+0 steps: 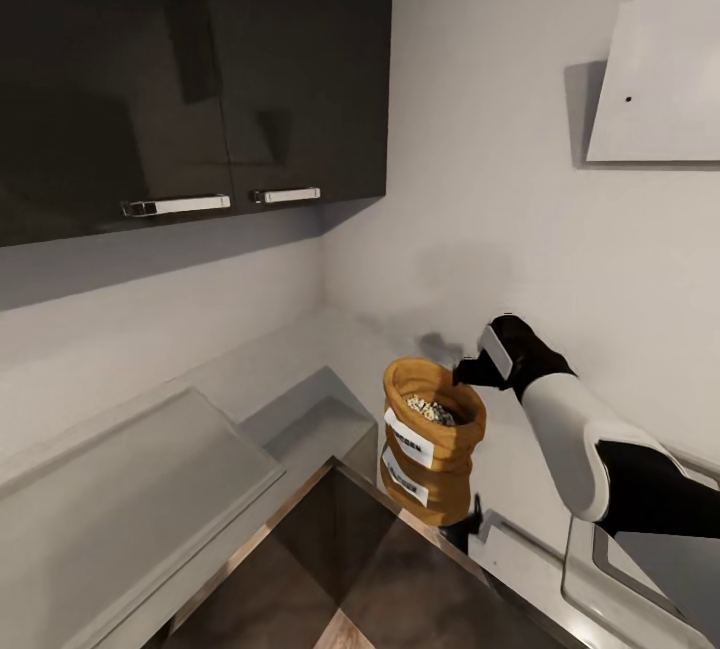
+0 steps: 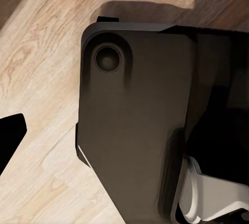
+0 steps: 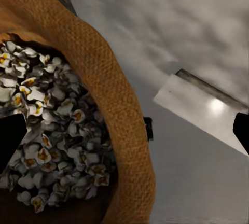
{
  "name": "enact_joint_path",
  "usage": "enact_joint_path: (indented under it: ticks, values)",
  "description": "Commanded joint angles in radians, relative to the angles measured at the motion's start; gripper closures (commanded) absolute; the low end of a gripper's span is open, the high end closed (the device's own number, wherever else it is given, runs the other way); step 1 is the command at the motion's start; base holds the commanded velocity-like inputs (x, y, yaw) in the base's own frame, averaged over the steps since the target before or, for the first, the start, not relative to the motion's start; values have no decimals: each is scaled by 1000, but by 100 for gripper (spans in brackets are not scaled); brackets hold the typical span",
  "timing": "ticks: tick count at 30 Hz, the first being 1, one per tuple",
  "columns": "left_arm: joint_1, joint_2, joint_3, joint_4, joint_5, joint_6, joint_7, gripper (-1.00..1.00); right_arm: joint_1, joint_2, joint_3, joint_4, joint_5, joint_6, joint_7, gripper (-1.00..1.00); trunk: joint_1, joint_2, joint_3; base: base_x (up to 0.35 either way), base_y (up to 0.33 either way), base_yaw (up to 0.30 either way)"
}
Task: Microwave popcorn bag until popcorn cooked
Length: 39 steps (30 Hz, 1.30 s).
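The popcorn bag (image 1: 432, 434), an orange-brown sack with a white label, stands upright in the corner on the grey countertop (image 1: 300, 359), its mirror image just below it. Its rolled rim (image 3: 111, 105) is open, and whitish-yellow popcorn (image 1: 432, 410) (image 3: 49, 146) fills it. My right gripper (image 1: 466, 372) is at the rim's right side, open. It straddles the rim, with one fingertip (image 3: 10, 138) over the popcorn and the other fingertip (image 3: 241, 130) outside. My left gripper hangs low beside my dark base (image 2: 135, 125), with one fingertip (image 2: 10, 136) at the picture's edge. The microwave is out of view.
Glossy dark wall cabinets (image 1: 190, 69) with bar handles hang above the left of the corner. A pale slanted panel (image 1: 655, 79) juts from the right wall. A raised grey slab (image 1: 130, 489) lies at left, and a pale framed unit (image 1: 620, 569) sits at right. Wood plank floor (image 2: 36, 79) lies below.
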Motion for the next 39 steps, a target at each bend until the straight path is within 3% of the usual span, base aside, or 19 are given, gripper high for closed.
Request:
enact_joint_path:
  ticks: [1,11,33,34,39]
  values:
    - [-1,-1,7,0,1,0,1,-100,-1,0,-5,9,0,2,-3,-100,0,-2,-2,0,0,0]
    - [-1,-1,7,0,1,0,0,-100,1,-3,-5,152,0,-4,-1,-100,0,-2,-2,0,0,0]
    - [-1,-1,7,0,1,0,0,-100,1,-12,-4,161,0,-8,-1,-100,0,-2,-2,0,0,0]
    - [-1,-1,7,0,1,0,0,-100,1,-12,-4,161,0,-8,-1,100,0,-2,-2,0,0,0]
    - [-1,-1,7,0,1,0,0,-100,2,-12,-4,161,0,-8,-1,100,0,-2,-2,0,0,0]
